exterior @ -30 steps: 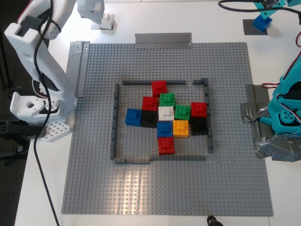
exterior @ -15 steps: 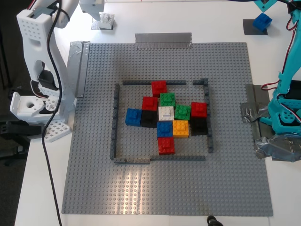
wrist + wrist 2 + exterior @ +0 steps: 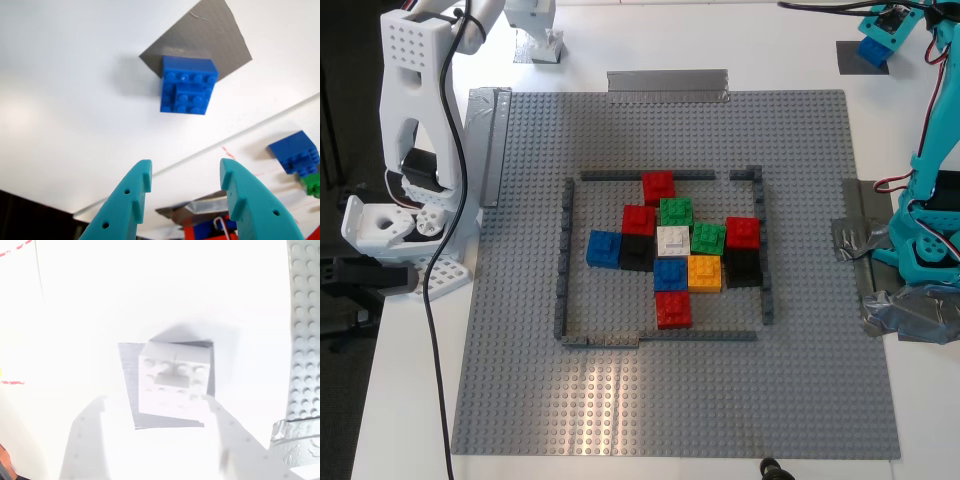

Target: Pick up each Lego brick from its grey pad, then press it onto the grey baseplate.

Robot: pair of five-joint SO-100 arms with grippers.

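A blue Lego brick (image 3: 873, 50) sits on a dark grey pad (image 3: 848, 56) at the exterior view's top right. My first gripper (image 3: 186, 170), teal, is open and hangs short of the brick (image 3: 187, 85) on its pad (image 3: 215, 35). A white Lego brick (image 3: 549, 46) sits on a silvery pad (image 3: 524, 54) at the top left. My second gripper (image 3: 156, 402), white, is open with a finger on each side of this brick (image 3: 172, 377); the view is overexposed. The grey baseplate (image 3: 670, 420) fills the middle.
Inside the thin dark-grey frame (image 3: 563, 260) stand several coloured bricks, among them a red one (image 3: 658, 185) and an orange one (image 3: 704, 272). Duct-tape strips (image 3: 667, 84) hold the plate's edges. The arm bases stand at the exterior view's left (image 3: 390, 225) and right (image 3: 925, 240).
The white arm has swung toward the exterior view's top and its gripper has come over the white brick. The teal gripper has shifted near the blue brick. The bricks have not moved.
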